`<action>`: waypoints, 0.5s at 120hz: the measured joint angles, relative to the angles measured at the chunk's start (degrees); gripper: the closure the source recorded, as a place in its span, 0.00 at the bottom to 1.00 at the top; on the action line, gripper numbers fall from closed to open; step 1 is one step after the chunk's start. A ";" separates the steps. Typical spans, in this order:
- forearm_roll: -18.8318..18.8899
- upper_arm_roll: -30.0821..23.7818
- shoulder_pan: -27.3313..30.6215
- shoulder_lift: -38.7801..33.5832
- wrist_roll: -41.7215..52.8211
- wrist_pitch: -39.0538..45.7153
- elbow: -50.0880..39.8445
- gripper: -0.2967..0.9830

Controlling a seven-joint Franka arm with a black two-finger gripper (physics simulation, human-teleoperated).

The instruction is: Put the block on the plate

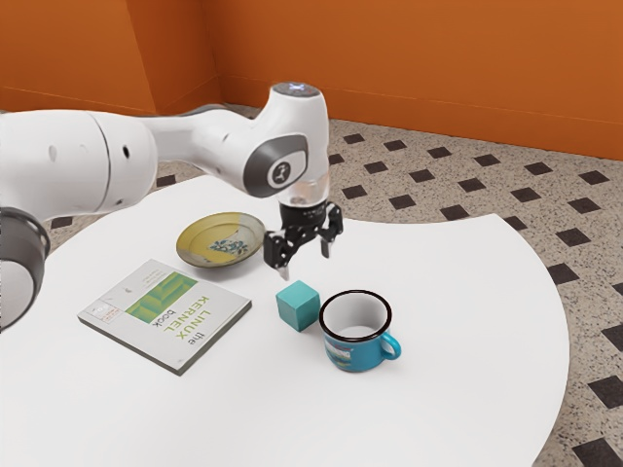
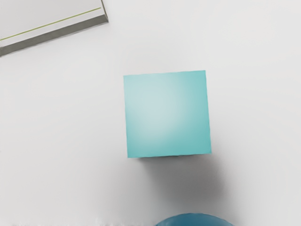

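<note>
Gripper [image 1: 306, 263]: fingers parted, empty, above the block [image 1: 299, 305]. Block: teal, on the table [image 1: 458, 292] beneath the gripper, mug [image 1: 354, 353] near. Handling: lower straight, fingers astride opposite faces, clear of mug, then squeeze.

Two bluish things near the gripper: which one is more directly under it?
The teal block, a plain cube beneath the open gripper; the blue mug, with its handle, sits off to one side.
</note>
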 joint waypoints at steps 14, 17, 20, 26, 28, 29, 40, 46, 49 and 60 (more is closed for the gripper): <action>-0.13 -0.02 0.22 1.22 -1.92 -0.55 0.60 0.23; -0.14 -0.02 0.25 1.51 -2.27 -0.53 0.82 0.23; -0.16 -0.03 0.28 1.77 -2.61 -0.42 0.97 0.23; -0.20 -0.08 0.29 2.27 -3.24 -0.18 1.33 0.23; -0.22 -0.08 0.29 2.43 -3.44 -0.11 1.40 0.23; -0.23 -0.09 0.29 2.50 -3.54 -0.07 1.42 0.23; -0.37 -0.10 0.37 3.10 -4.51 0.23 1.49 0.23; -0.42 -0.10 0.38 3.36 -4.99 0.38 1.49 0.23; -0.44 -0.11 0.36 3.44 -5.21 0.46 1.48 0.23; -0.51 -0.11 0.32 3.83 -5.95 0.69 1.48 0.23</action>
